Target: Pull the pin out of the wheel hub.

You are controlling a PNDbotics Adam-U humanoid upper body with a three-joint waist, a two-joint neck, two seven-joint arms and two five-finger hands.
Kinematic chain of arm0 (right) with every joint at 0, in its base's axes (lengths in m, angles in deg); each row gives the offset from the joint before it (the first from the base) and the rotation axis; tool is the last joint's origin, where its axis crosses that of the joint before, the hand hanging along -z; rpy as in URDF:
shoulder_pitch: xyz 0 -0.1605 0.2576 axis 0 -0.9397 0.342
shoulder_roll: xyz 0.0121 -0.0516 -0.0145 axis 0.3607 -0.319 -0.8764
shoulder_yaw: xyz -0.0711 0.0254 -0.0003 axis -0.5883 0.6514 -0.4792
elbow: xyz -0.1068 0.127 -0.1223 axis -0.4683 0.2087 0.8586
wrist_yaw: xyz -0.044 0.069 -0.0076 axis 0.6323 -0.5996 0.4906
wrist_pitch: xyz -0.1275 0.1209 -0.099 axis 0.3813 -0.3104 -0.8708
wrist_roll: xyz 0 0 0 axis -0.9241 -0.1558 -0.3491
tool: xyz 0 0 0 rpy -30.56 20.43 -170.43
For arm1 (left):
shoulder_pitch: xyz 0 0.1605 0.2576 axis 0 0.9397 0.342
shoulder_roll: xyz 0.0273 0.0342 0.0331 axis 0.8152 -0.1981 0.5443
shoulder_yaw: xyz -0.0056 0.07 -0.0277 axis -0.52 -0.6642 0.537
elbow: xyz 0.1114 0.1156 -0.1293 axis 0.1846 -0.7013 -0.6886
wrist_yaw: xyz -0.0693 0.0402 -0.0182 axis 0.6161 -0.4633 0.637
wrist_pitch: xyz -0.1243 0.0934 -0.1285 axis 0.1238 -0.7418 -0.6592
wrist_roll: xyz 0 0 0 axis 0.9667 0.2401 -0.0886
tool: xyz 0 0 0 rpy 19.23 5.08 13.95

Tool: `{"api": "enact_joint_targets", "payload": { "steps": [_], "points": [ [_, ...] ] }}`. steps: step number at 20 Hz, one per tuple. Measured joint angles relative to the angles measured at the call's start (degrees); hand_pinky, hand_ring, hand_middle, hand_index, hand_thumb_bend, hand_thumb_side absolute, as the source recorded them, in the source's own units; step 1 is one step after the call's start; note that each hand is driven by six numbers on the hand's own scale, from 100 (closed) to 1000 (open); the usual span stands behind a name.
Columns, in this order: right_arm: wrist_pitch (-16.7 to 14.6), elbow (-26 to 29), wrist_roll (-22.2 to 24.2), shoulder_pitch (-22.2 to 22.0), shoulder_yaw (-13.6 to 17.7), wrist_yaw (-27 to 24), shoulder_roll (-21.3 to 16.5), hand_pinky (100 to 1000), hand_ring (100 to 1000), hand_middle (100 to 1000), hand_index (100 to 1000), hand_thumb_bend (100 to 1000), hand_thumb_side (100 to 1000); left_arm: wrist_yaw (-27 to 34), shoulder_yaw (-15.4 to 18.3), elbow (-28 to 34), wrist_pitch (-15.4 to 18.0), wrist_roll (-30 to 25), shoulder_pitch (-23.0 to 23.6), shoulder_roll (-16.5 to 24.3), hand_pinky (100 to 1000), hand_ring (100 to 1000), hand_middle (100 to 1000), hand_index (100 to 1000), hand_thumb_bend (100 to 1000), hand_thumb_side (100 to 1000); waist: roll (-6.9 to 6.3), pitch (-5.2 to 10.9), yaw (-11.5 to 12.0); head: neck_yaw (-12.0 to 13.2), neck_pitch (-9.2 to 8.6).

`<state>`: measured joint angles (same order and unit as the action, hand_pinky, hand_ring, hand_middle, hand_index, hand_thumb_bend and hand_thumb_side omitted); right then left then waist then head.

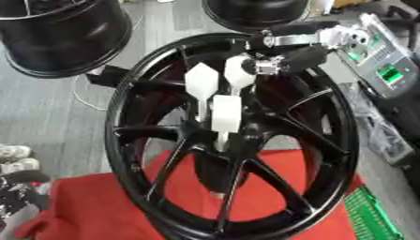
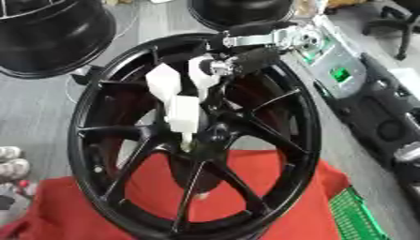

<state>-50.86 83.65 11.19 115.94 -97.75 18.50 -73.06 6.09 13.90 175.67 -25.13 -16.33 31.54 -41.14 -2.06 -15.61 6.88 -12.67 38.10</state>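
A black spoked wheel [image 1: 328, 140] lies flat on a red cloth [image 1: 90, 206]. My right hand [image 1: 227, 112], black and silver, reaches in from the upper right down to the wheel's hub [image 1: 246, 129]. Its fingertips are at the rearmost of three white block-headed pins that stand at the hub. How far the pin sits in the hub is hidden by the pin in front of it. My left hand [image 1: 16, 161] is out of view.
Two more black wheels lie on the grey floor at top left [image 1: 57, 33] and top centre [image 1: 254, 11]. The grey part with a green display [image 2: 336, 56] close to the wheel's right is my own right arm. A green crate [image 1: 369, 215] sits at the lower right.
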Motion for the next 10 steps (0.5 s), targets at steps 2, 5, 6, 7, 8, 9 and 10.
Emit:
{"api": "enact_joint_targets", "payload": {
  "steps": [2,5,6,7,8,9,10],
  "points": [
    [0.0,0.3,0.7,0.0,0.0,-0.6,-0.2,400,505,804,939,100,997,0.0,0.0,0.0,0.0,0.0,0.0,0.0,688,514,697,806,100,975,0.0,0.0,0.0,0.0,0.0],
    [0.0,1.0,1.4,-0.1,0.0,-0.8,-0.7,396,500,804,938,100,943,0.0,0.0,0.0,0.0,0.0,0.0,0.0,688,513,693,806,100,975,0.0,-0.01,0.0,0.0,0.0],
    [0.1,1.2,1.5,-0.1,0.1,-0.7,-0.8,395,499,804,939,100,929,0.0,0.0,0.0,0.0,0.0,0.0,0.0,688,513,692,806,100,975,0.0,-0.01,0.0,0.0,0.0],
    [0.1,1.4,1.6,-0.2,0.1,-0.7,-0.9,396,498,805,939,100,886,0.0,0.0,0.0,0.0,0.0,0.0,0.0,688,513,691,806,100,975,0.0,-0.01,0.0,0.0,0.0],
    [0.2,1.7,1.7,-0.2,0.1,-0.5,-0.9,396,497,805,939,100,874,0.0,0.0,0.0,0.0,0.0,0.0,0.0,688,513,691,806,100,975,0.0,-0.01,0.0,0.0,0.0],
    [0.2,1.8,1.7,-0.2,0.1,-0.3,-0.9,396,497,806,939,100,823,0.0,0.0,0.0,0.0,0.0,0.0,0.0,688,513,691,805,100,975,0.02,-0.01,0.0,0.0,0.0],
    [0.2,2.0,1.7,-0.2,0.1,0.0,-0.9,396,496,807,939,100,783,0.0,0.0,0.0,0.0,0.0,0.0,0.0,688,513,691,805,100,975,0.05,-0.01,0.0,0.0,0.0]
  ]
}}
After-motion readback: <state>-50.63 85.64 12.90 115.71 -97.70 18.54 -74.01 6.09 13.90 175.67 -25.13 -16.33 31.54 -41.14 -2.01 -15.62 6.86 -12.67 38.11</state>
